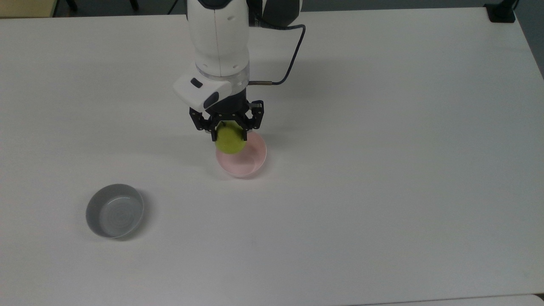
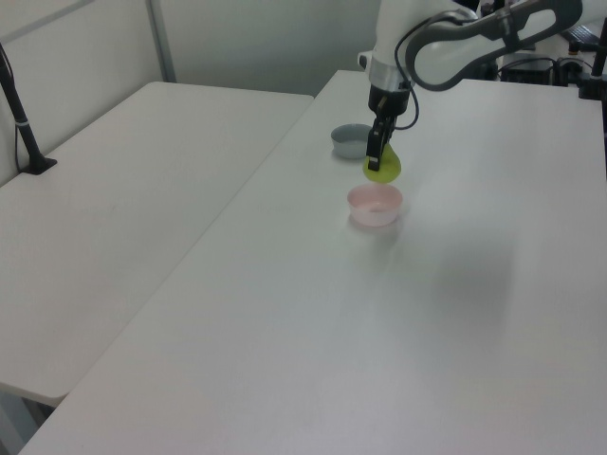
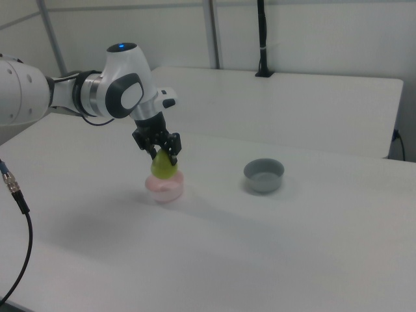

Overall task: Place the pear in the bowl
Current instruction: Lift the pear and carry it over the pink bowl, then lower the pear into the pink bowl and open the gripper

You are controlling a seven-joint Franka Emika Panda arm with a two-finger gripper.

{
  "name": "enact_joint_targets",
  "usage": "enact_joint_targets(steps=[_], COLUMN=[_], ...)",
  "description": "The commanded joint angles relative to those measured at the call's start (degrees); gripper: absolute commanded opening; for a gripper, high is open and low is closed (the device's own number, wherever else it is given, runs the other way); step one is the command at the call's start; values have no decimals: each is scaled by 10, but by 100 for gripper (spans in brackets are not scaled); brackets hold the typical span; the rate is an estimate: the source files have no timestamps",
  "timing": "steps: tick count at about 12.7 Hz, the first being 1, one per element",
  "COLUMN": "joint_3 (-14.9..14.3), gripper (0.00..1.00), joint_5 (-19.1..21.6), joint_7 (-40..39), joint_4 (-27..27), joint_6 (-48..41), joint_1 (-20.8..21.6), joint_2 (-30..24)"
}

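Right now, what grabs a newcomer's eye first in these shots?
The yellow-green pear stands out most: the gripper is shut on it, holding it in the air just above the pale pink bowl near the middle of the white table. The big white arm reaches in from the top view's upper edge. A grey bowl sits alone toward the top view's lower left.

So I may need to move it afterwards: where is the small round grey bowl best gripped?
By the rim of the small round grey bowl, from above, one finger inside and one outside. It stands upright and open on the white table, with free space around.
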Motion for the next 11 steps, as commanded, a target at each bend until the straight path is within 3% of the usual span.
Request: enact_joint_targets(steps=[1,6,7,8,9,11], joint_3=[-6,-3,-3,-3,-3,-3], gripper=[3,6,15,43,60,80], joint_5=[-11,-36,-37,-37,-37,-37], joint_7=[17,36,36,36,36,37], joint_4=[-8,-4,-4,-5,-5,-5], joint_6=[46,61,62,61,61,60], joint_1=[21,26,25,25,25,23], joint_2=[22,54,55,56,56,55])
